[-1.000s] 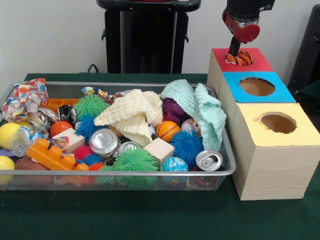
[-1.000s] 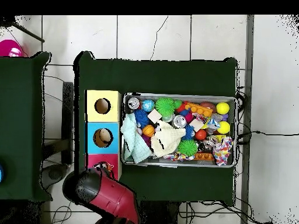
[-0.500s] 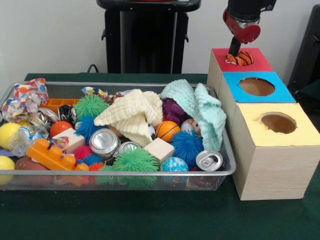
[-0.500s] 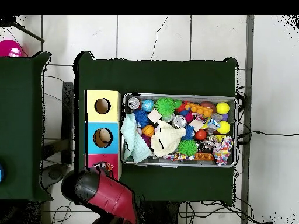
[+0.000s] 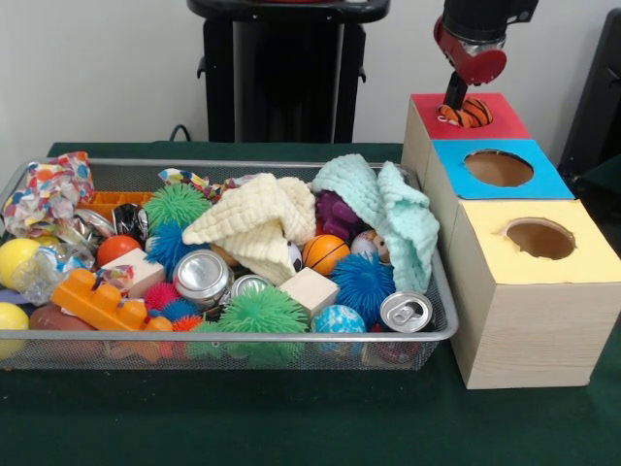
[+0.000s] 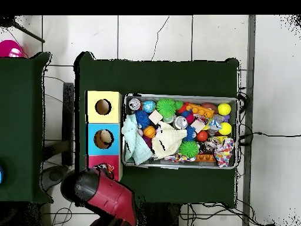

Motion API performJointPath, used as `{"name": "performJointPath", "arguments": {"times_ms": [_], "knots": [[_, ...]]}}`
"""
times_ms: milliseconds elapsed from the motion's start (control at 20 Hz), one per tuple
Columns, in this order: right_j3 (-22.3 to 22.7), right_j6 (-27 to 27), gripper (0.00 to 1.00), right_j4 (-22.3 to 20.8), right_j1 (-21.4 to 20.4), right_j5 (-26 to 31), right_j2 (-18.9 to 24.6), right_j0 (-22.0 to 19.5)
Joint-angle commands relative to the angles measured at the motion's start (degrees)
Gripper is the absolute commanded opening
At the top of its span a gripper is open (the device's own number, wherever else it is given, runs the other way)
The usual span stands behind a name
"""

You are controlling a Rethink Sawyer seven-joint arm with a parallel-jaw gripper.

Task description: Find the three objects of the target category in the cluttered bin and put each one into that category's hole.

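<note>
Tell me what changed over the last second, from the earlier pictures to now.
The gripper stayed in place above the red box. The orange striped toy stayed lodged in the red box's hole. Nothing in the bin moved, and the blue box and yellow box kept their places.

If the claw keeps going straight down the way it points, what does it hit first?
Most likely the orange striped toy sitting in the red box's hole, directly below the claw; depth is hard to judge.
</note>
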Motion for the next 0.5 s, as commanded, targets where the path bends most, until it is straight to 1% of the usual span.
{"name": "performJointPath", "arguments": {"times_ms": [50, 150, 500], "knots": [[-6.9, 17.3, 0.00, 3.5, 9.9, -2.4, 5.2, 0.1], [-6.9, 17.2, 0.00, 3.8, 9.9, -2.5, 5.4, 0.0], [-7.4, 18.2, 0.00, 3.5, 9.3, 0.2, 3.9, 1.3]]}}
